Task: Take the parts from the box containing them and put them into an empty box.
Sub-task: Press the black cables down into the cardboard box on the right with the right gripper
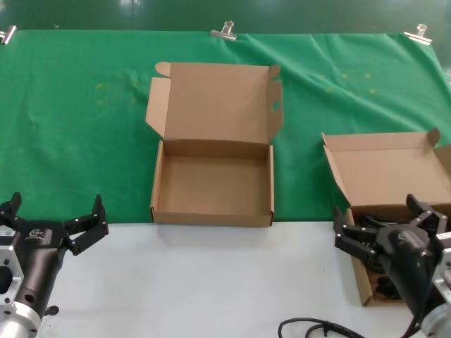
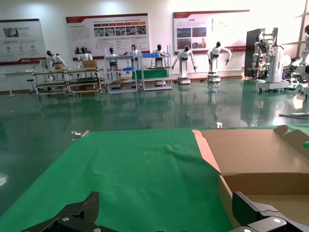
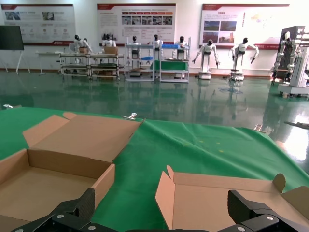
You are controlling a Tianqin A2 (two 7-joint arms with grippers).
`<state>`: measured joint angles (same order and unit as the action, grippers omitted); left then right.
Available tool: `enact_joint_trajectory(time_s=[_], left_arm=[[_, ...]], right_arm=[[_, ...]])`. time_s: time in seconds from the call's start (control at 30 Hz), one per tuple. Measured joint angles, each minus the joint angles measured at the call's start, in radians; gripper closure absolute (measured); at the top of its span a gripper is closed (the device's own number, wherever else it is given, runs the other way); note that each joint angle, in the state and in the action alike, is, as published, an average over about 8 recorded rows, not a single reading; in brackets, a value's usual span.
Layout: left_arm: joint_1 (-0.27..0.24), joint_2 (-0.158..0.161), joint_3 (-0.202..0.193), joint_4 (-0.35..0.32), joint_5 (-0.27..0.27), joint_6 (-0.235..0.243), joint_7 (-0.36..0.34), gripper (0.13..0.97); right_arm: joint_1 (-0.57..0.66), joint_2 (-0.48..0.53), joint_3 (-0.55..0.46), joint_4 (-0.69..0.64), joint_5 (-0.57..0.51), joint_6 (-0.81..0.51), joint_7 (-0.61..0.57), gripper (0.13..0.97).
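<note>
Two brown cardboard mailer boxes lie open: the empty box (image 1: 211, 186) mid-table, the box containing them (image 1: 384, 176) holding seemingly black cable bundles, the parts (image 1: 377, 224). Right gripper (image 1: 387, 232) hovers there, jaws apart; next, descend and grasp. Left gripper (image 1: 53, 224) waits, spread.

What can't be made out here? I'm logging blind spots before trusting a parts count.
- The parts: head view, mostly covered by the open right gripper, so their number is unclear.
- The box containing them: head view, its right side is cut off by the edge; right wrist view shows only its lid.
- The empty box: left wrist view cuts off its tray.
- The left gripper, open, hides nothing.
</note>
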<state>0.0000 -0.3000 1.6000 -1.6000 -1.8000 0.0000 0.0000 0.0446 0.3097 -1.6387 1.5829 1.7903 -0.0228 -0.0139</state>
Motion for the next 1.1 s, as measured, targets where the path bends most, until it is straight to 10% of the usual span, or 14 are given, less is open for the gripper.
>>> enact_joint_trajectory(time_s=[1.1], left_arm=[[0.000,0.000,0.000,0.000,0.000,0.000,0.000,0.132]], right_arm=[[0.005,0.014,0.003,-0.005,0.000,0.007,0.000,0.129]])
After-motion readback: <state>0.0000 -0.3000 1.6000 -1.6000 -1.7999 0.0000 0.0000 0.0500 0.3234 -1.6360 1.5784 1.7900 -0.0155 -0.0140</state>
